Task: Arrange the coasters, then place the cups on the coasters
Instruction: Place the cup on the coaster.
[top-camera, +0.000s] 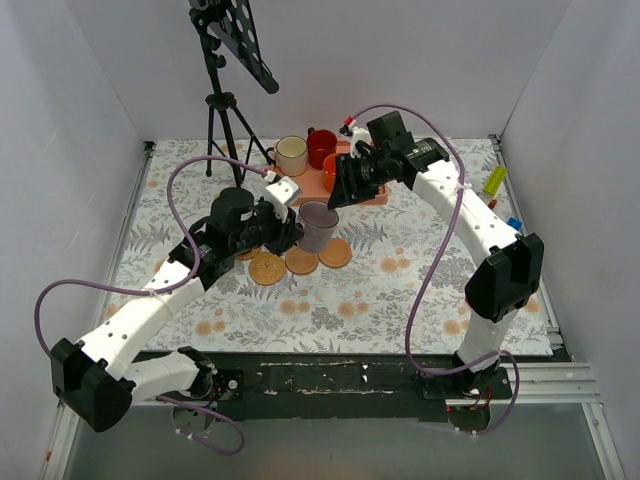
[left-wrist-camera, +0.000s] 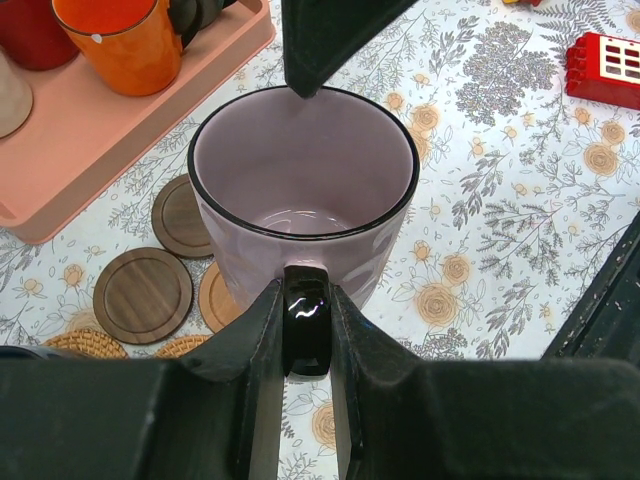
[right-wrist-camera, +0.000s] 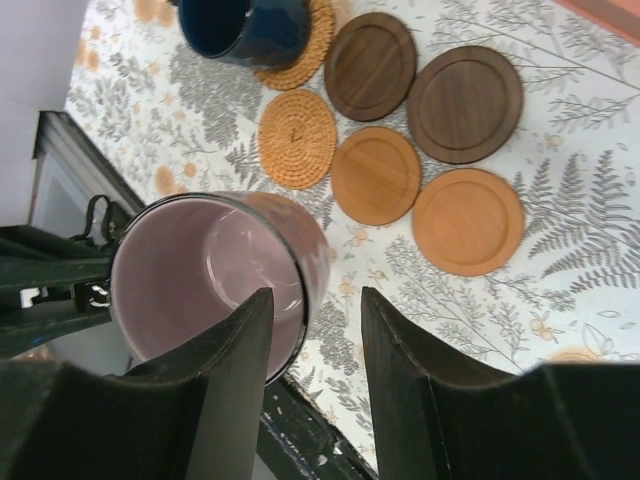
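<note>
My left gripper (left-wrist-camera: 306, 330) is shut on the black handle of the grey-lilac cup (left-wrist-camera: 300, 190), which hangs over the cluster of coasters (top-camera: 301, 261). My right gripper (right-wrist-camera: 315, 310) is open at the cup's far rim, one finger over the inside and one outside the wall. Below lie two dark brown coasters (right-wrist-camera: 465, 103), two tan ones (right-wrist-camera: 467, 220) and a woven one (right-wrist-camera: 297, 138). The navy cup (right-wrist-camera: 245, 30) stands on another woven coaster (right-wrist-camera: 300, 50). The cream cup (top-camera: 291, 155), red cup (top-camera: 321, 148) and orange cup (top-camera: 333, 172) stand on the pink tray (left-wrist-camera: 100, 150).
A camera tripod (top-camera: 225, 110) stands at the back left. A red toy block (left-wrist-camera: 605, 65) lies on the flowered cloth to the right of the cup. Small yellow and blue pieces (top-camera: 494, 180) sit at the right edge.
</note>
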